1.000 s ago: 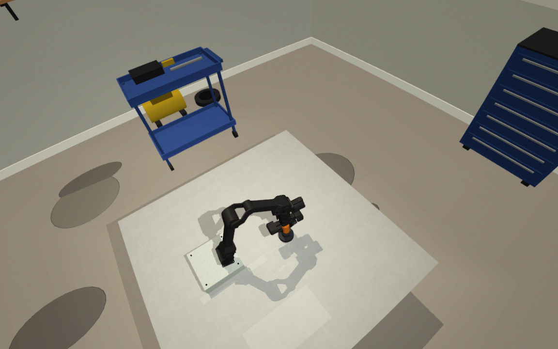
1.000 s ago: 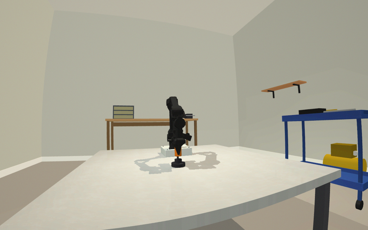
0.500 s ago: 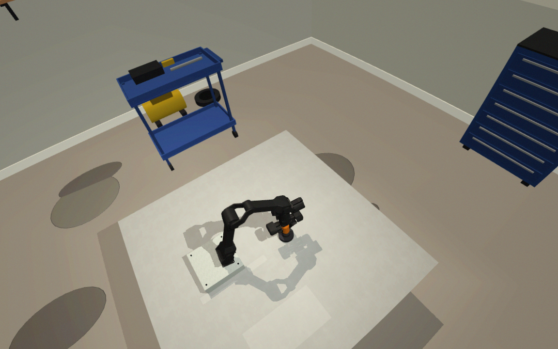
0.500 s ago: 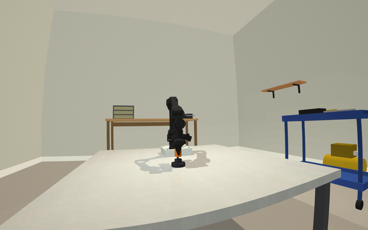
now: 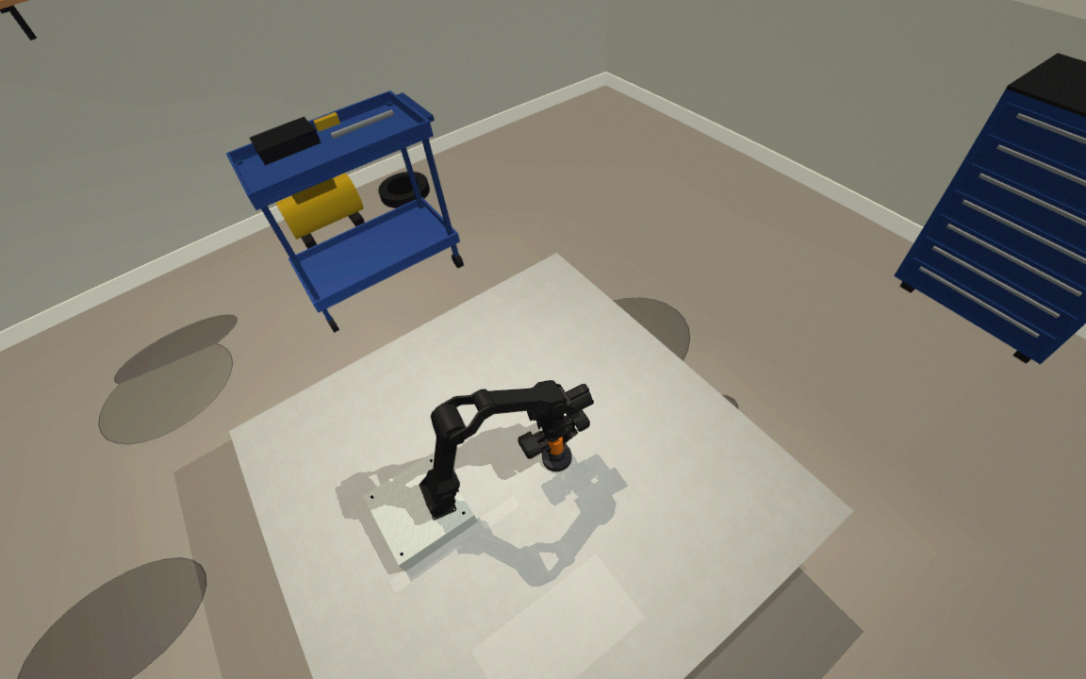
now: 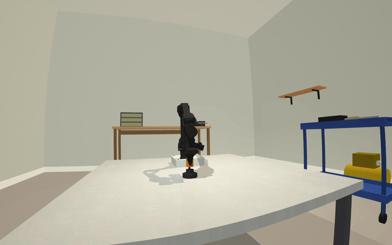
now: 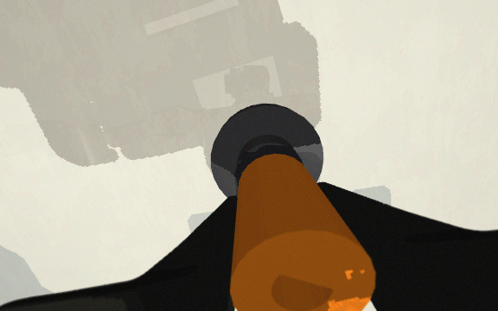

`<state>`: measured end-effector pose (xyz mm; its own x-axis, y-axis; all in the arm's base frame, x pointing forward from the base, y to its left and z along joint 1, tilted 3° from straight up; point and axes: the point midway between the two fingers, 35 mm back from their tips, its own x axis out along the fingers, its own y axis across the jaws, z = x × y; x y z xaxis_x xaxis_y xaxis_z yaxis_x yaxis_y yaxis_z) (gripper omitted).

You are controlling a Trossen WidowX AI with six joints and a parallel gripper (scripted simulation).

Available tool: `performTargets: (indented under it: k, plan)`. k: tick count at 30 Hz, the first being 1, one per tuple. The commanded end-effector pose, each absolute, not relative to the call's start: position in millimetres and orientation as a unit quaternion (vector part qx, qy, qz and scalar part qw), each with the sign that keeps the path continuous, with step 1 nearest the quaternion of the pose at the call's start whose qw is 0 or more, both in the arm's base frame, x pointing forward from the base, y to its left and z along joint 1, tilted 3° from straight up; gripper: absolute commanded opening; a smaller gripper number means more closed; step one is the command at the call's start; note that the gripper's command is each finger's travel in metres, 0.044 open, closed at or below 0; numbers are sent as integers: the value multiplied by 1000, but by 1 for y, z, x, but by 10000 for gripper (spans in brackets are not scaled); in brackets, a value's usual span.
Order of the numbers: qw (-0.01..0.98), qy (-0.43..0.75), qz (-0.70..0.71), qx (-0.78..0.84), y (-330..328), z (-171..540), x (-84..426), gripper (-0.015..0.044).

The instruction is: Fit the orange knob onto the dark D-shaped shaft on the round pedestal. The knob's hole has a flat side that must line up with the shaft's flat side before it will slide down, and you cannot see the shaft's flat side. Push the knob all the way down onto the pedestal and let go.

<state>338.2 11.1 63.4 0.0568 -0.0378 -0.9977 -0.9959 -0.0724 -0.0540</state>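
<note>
gripper clamps orange knob | knob above round pedestal, unseated | left: align flat, press down, release

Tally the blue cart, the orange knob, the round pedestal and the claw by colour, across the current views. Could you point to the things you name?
Blue: 1, the cart [image 5: 252, 199] [image 6: 343, 122]
Orange: 1, the knob [image 5: 556, 445] [image 6: 188, 163] [image 7: 284, 199]
Black or dark: 2, the pedestal [image 5: 557, 460] [image 6: 190, 175] [image 7: 258, 119] and the claw [image 5: 556, 444] [image 6: 190, 164] [image 7: 277, 197]
Total: 4
</note>
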Motion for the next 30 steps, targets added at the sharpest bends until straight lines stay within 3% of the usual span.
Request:
performTargets:
  k: [1, 30]
  plan:
    - [484, 476, 494, -543, 11, 63, 338, 0]
    - [476, 469, 502, -550, 10, 70, 338, 0]
